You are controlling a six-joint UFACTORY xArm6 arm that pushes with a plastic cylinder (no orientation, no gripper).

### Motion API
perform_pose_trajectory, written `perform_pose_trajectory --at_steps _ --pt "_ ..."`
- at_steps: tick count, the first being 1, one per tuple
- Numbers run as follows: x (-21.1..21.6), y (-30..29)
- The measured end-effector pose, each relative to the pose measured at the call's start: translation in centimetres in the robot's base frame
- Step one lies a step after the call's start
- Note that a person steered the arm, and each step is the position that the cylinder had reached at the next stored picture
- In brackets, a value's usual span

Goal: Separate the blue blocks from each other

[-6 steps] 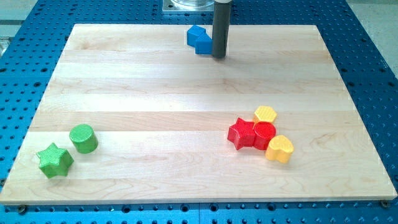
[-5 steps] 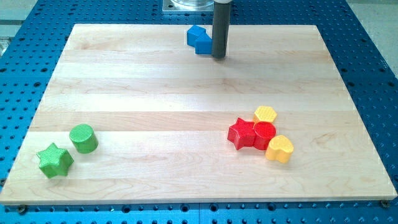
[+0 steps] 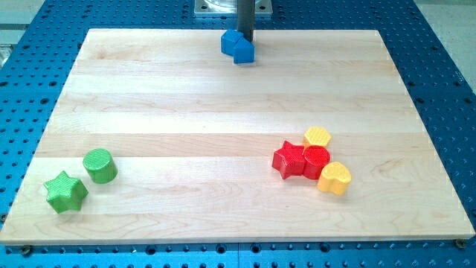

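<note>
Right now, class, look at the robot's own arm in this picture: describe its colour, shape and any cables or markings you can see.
Only a straight, dark grey cylindrical rod shows, entering from the view's top. My tip is its plain lower end. It hangs from a silvery metal mount cut off by the frame. No cables or markings are visible.

The worktop point(image 3: 223, 112) is pale wood, smooth and a bit shiny. My blue blocks point(image 3: 237, 46), green star point(image 3: 65, 192) and yellow heart point(image 3: 335, 178) look like ridged plastic. My tip point(image 3: 246, 39) looks dark and matt.
</note>
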State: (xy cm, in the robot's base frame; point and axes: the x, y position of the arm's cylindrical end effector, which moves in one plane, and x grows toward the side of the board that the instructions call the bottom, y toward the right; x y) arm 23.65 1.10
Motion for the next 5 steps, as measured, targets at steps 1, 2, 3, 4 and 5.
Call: perform_pose_trajectory --at_steps 1,2,3,4,5 --pt "4.7 -0.6" --pt "5.7 -0.6" --pt "6.0 -1.1" --pt "5.7 -1.3" --pt "5.3 -1.2"
